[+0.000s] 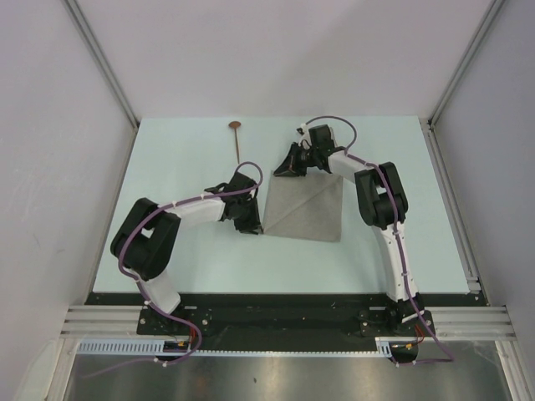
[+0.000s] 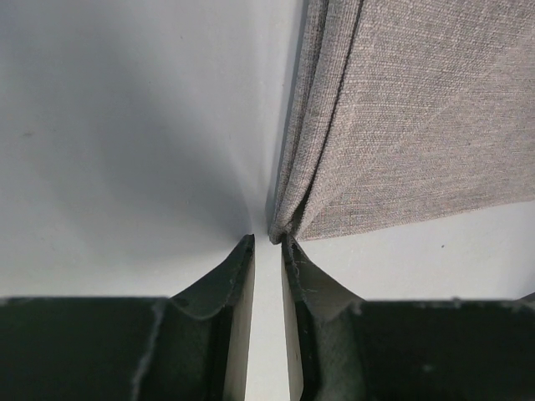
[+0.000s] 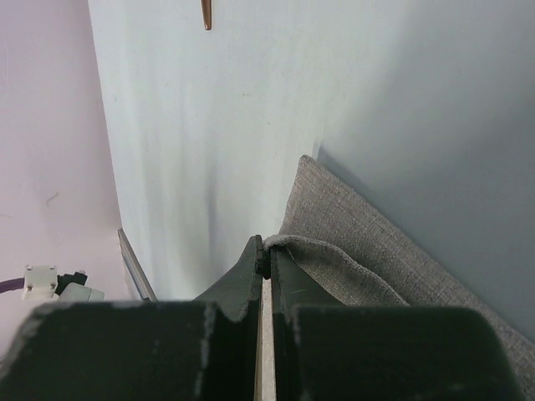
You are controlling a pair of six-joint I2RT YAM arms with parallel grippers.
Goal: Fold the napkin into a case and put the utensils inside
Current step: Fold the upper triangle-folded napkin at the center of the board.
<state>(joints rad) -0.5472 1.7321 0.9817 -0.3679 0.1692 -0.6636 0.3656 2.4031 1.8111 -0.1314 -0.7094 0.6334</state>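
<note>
The grey-beige napkin (image 1: 305,209) lies on the table's middle, folded over with a diagonal crease. My right gripper (image 1: 286,170) is at its far left corner. In the right wrist view the gripper (image 3: 267,251) is shut on a lifted fold of the napkin (image 3: 351,251). My left gripper (image 1: 252,220) is at the near left corner. In the left wrist view the gripper (image 2: 267,240) stands narrowly open, with the napkin's corner (image 2: 401,125) just touching the right fingertip (image 2: 290,246). The spoon (image 1: 237,134) lies at the far left, and a piece of it shows in the right wrist view (image 3: 206,12). The knife is out of view.
The pale table (image 1: 184,259) ends at a dark front edge near the arm bases. White walls and metal rails (image 1: 100,63) enclose the left, right and back sides.
</note>
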